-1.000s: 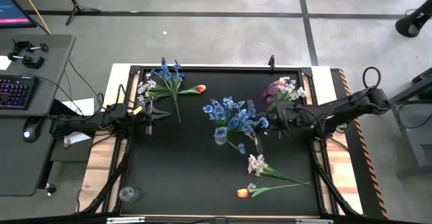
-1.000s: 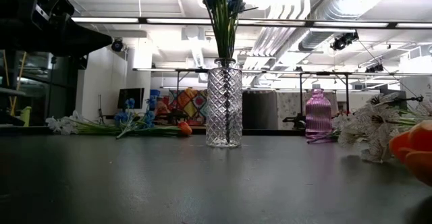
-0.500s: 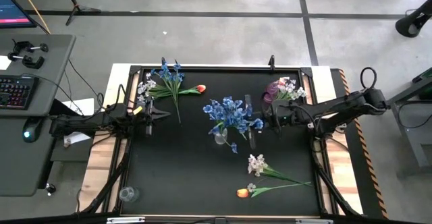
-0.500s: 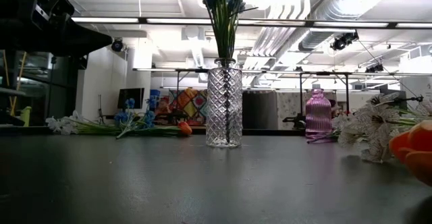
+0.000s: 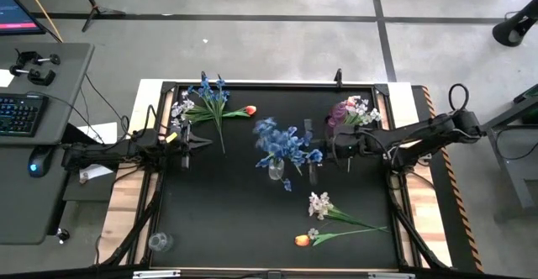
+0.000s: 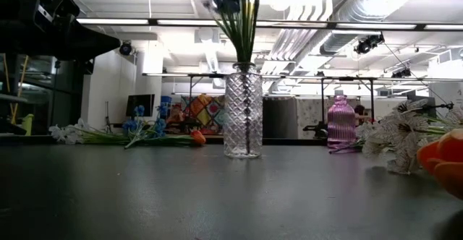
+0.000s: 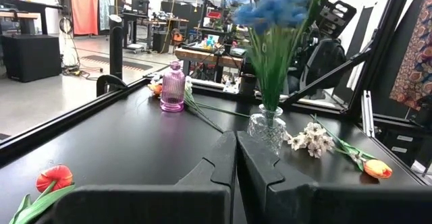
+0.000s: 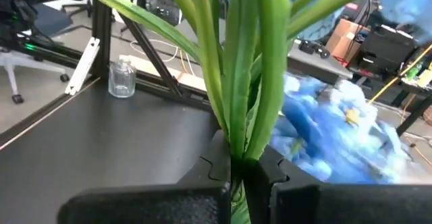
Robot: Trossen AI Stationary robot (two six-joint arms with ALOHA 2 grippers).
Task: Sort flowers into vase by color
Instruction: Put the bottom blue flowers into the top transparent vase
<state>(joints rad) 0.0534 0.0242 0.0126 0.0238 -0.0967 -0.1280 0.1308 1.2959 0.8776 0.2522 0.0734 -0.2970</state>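
Right claw [image 5: 313,155] sits near the middle of the black bench [image 5: 227,220], its fingers [image 8: 266,173] clamped on the green stems of a blue flower spray [image 5: 282,142]. Those stems stand in the clear cut-glass vase [image 6: 242,111] just beside the claw. Nearer the front edge lie a white spray [image 5: 319,204] and an orange tulip [image 5: 303,240], apart from the vase. At the left edge the left claw [image 5: 200,143] rests with its fingers [image 7: 260,166] together, holding nothing. Farther back lie another blue spray [image 5: 208,94] with a second orange tulip [image 5: 250,110] beside it, and an empty pink vase [image 5: 336,115] next to pale blossoms.
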